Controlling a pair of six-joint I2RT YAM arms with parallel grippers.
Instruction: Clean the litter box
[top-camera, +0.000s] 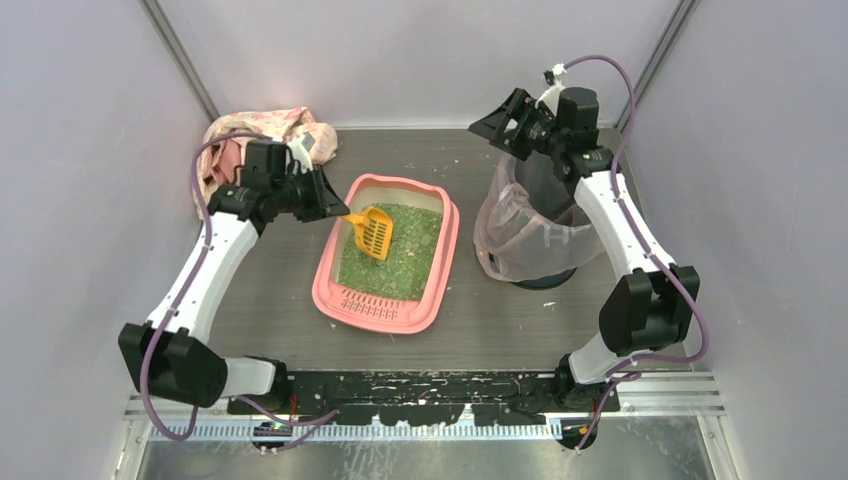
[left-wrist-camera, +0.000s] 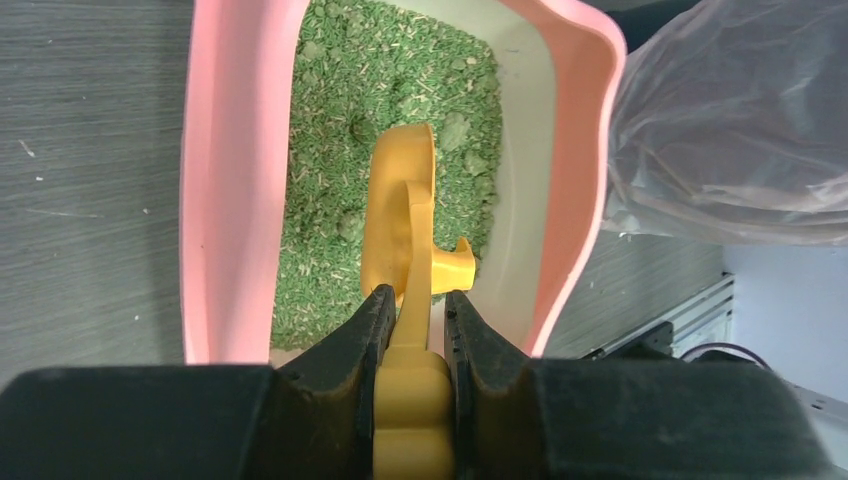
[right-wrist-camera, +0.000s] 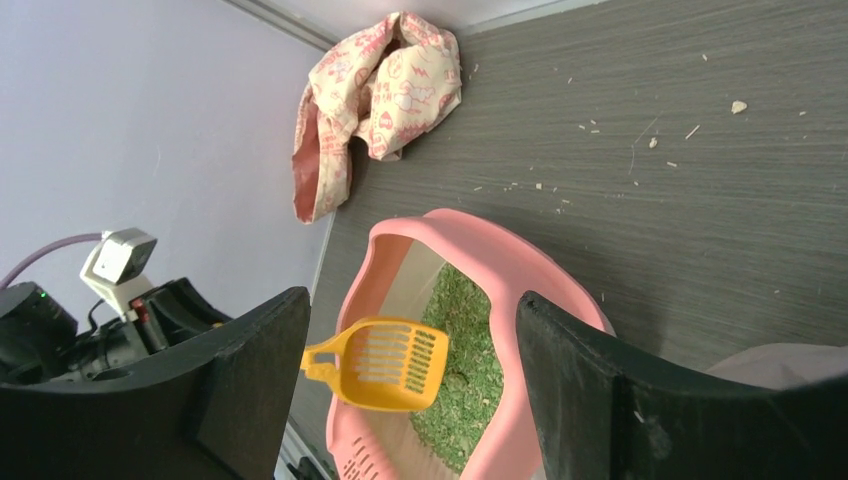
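The pink litter box (top-camera: 330, 280) sits mid-table, its grate lip toward the near edge, green granules (top-camera: 405, 250) inside with several clumps (left-wrist-camera: 455, 130). My left gripper (top-camera: 335, 208) is shut on the handle of a yellow slotted scoop (top-camera: 374, 232); the scoop head hangs empty over the granules near the box's left wall (left-wrist-camera: 215, 200). In the left wrist view the scoop (left-wrist-camera: 400, 220) runs out from between the fingers (left-wrist-camera: 365, 325). My right gripper (top-camera: 500, 125) is open and empty, held high above the bag-lined bin (top-camera: 530, 225). The right wrist view shows the box (right-wrist-camera: 545, 280) and scoop (right-wrist-camera: 385, 365).
A crumpled pink-and-cream patterned cloth (top-camera: 265, 135) lies at the back left corner. The dark round bin with its translucent pinkish bag (left-wrist-camera: 740, 120) stands right of the box. Scattered litter bits (right-wrist-camera: 640, 140) lie on the grey table. Walls close in on three sides.
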